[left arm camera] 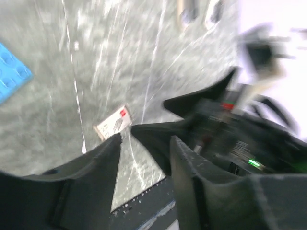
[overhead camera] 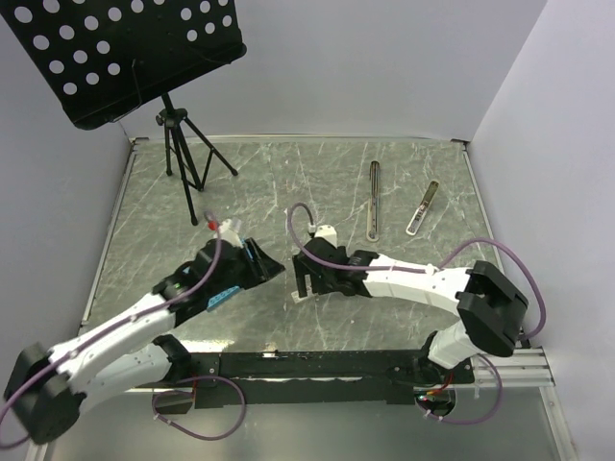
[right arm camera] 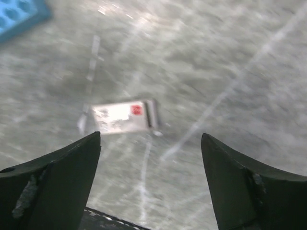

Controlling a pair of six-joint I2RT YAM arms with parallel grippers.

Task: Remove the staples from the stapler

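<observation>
Both wrist views are smeared, and we cannot make out any staples in them or from above. From above, the arms cover most of the patch of bench (overhead camera: 317, 173) under their tips. The small white card with a red mark (right arm camera: 125, 116) therefore shows well only in the wrist views. A thin dark strip at its right end is too blurred for us to name. A blue gridded piece (right arm camera: 19, 14) is cut off by the frame corner.

The stapler (overhead camera: 374, 200) lies flat toward the far right corner of the bench, dark at its far end and brassy-grey at its near end. A shorter slim piece (overhead camera: 422, 208), silver-white and brassy, lies just beside it; we cannot tell whether it belongs to the stapler. Both lie well apart from the tools.

The left tool (overhead camera: 261, 261) stands partly spread, its fingers (left arm camera: 91, 172) gripping nothing. The right tool (right arm camera: 151, 139) is spread wide, with the card lying on the bench beyond its gap, and it holds nothing.
</observation>
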